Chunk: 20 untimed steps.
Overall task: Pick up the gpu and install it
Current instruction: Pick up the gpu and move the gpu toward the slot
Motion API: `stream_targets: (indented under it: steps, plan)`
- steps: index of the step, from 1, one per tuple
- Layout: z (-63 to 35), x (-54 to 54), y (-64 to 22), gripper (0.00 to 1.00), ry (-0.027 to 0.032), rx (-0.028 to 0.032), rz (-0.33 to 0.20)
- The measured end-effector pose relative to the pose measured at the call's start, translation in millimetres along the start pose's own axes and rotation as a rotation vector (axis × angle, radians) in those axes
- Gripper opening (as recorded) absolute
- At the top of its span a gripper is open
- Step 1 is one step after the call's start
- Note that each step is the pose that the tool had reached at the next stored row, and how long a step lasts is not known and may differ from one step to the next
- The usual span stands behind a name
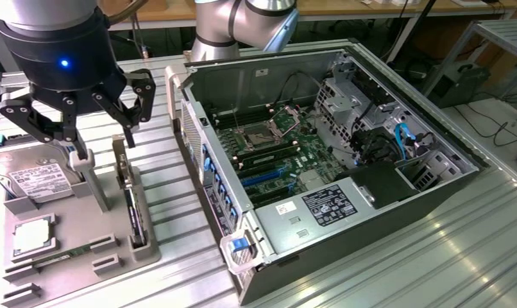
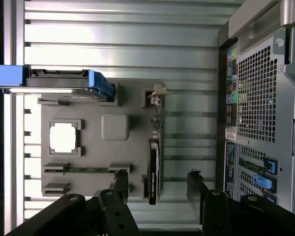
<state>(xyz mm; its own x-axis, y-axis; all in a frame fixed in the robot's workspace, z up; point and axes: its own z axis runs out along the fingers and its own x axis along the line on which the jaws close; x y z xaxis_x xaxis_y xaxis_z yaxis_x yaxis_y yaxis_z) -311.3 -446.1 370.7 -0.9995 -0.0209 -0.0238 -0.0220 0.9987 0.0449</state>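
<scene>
gpu [image 1: 133,212] upright in grey tray [image 1: 79,221] slot, likely processor [image 1: 33,234] nearby

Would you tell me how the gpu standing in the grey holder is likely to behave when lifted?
The gpu looks like a thin rigid card, so it probably stays stiff. Standing on edge in the grey holder, it may tip if nudged sideways. The bracket at one end may make it hang unevenly.

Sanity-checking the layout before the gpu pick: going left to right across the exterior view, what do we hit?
hard drive → gpu, on edge in the grey holder → motherboard inside the open PC case → blue cable
</scene>
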Motion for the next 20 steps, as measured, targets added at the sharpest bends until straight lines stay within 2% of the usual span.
stream_targets:
  steps: [20]
  plan:
    - [11.7,0.3,-0.9,0.60,0.0008,0.0000,-0.003]
